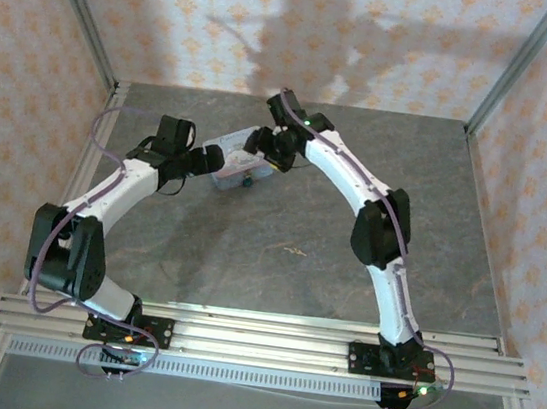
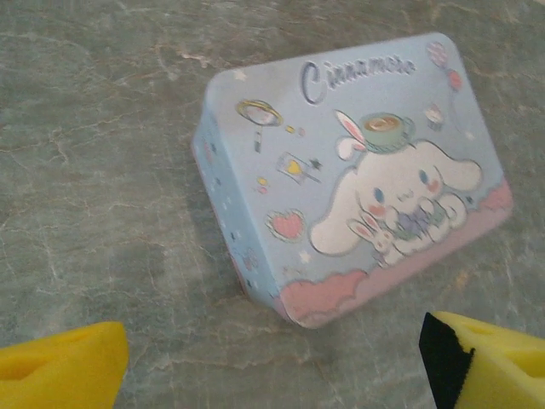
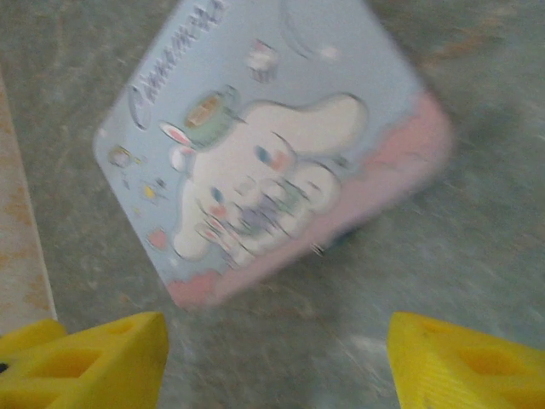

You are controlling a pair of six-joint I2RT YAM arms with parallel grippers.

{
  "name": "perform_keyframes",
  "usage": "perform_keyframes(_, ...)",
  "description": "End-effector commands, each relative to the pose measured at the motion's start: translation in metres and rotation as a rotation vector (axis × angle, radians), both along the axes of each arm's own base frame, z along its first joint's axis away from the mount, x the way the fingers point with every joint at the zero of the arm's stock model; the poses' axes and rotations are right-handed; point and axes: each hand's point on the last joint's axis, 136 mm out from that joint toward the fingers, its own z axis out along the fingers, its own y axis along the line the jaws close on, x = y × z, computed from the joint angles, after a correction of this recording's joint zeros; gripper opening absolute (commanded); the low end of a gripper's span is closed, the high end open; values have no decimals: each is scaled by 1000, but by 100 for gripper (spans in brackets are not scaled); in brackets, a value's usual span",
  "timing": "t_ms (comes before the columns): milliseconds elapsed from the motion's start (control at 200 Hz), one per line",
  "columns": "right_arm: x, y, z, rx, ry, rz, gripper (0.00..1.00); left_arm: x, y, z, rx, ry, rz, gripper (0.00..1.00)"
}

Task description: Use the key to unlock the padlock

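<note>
The tiny dark blue padlock hangs at the near edge of the pastel tin. In the right wrist view a blurred dark blue patch at the tin's pink edge looks like the padlock. A tiny pale sliver lies alone on the table nearer the bases and appears to be the key. My left gripper is at the tin's left end, open, with bare table between its yellow fingertips. My right gripper hovers over the tin's far right side, open and holding nothing.
The cartoon-lidded tin lies flat on the grey marbled table. Patterned walls and metal posts close off the back and sides. An aluminium rail carries both arm bases along the near edge.
</note>
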Motion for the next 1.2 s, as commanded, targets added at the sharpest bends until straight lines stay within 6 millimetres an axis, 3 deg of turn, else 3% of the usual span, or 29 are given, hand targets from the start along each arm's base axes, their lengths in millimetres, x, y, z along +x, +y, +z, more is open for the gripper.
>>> perform_keyframes(0,-35,-47,11,-138,-34,60,61,-27,-25,-1,71,47,-141,88)
perform_keyframes(95,-70,-76,-13,-198,-1,81,53,-47,-44,-12,110,74,-219,87)
perform_keyframes(235,-124,-99,-49,-262,23,223,45,-74,-62,-32,72,92,-265,86)
perform_keyframes(345,-157,-104,-62,-376,-19,423,44,-93,-65,-46,17,93,-262,85)
perform_keyframes(530,-183,-100,-67,-544,-148,834,50,-121,-59,-53,8,92,-264,84)
perform_keyframes(611,-184,-105,-71,-618,-198,996,50,-130,-56,-51,7,86,-264,84)
perform_keyframes(711,-175,-109,-76,-687,-265,1096,50,-136,-51,-47,11,72,-257,85)
perform_keyframes(806,-180,-107,-87,-679,-243,1184,47,-140,-46,-44,21,63,-242,85)
perform_keyframes(1026,-176,-113,-113,-711,-130,1271,27,-147,-44,-47,10,75,-232,85)
perform_keyframes(1196,-164,-118,-124,-707,-93,1262,25,-147,-43,-48,-2,68,-207,85)
